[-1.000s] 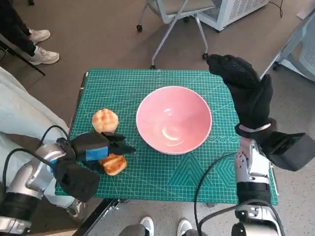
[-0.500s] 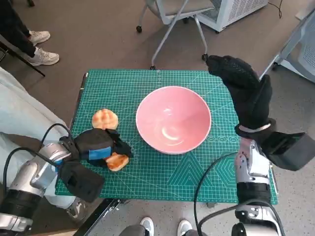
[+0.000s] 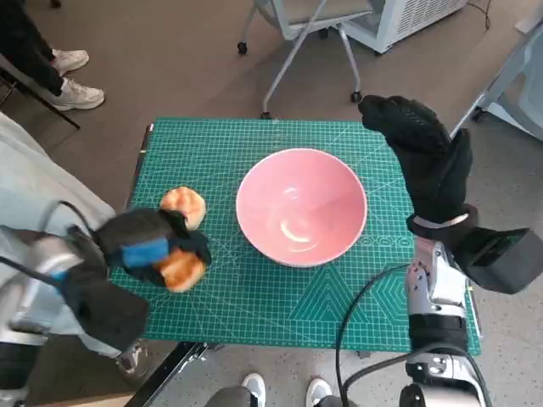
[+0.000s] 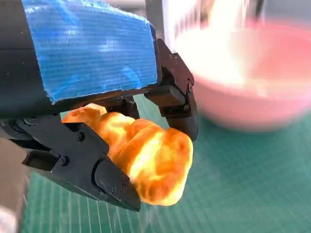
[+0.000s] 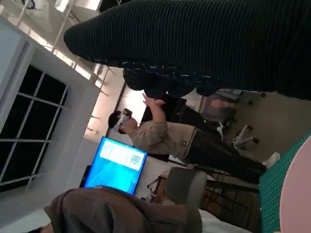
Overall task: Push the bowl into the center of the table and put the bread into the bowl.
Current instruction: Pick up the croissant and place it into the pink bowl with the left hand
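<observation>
The pink bowl [image 3: 301, 207] sits close to the middle of the green cutting mat [image 3: 254, 297] that covers the table, so by the look of it the push is done, or very nearly. That leaves the bread.

And the bread is in hand. The left hand [image 3: 146, 247] grips one golden bread roll [image 3: 181, 270], and the left wrist view shows it plainly: black fingers [image 4: 177, 94] on one side, a black thumb on the other, with the roll [image 4: 146, 160] clamped between them. The head view is blurred around this hand, but the roll hangs clear of the mat. It is near the bowl's left side, not over it.

A second bread roll [image 3: 184, 204] lies on the mat, just beyond the left hand, to the left of the bowl, untouched.

The right hand [image 3: 424, 157], in its knitted glove, is raised beside the bowl's right rim. It holds nothing; how far its fingers are spread is hard to read, though they look extended, not curled.

What is left, then: carry the held roll over the bowl and release it inside. The bowl's interior shows nothing in it. In the right wrist view, a person [image 5: 165, 138] stands in the background beside a blue screen [image 5: 116, 162].
</observation>
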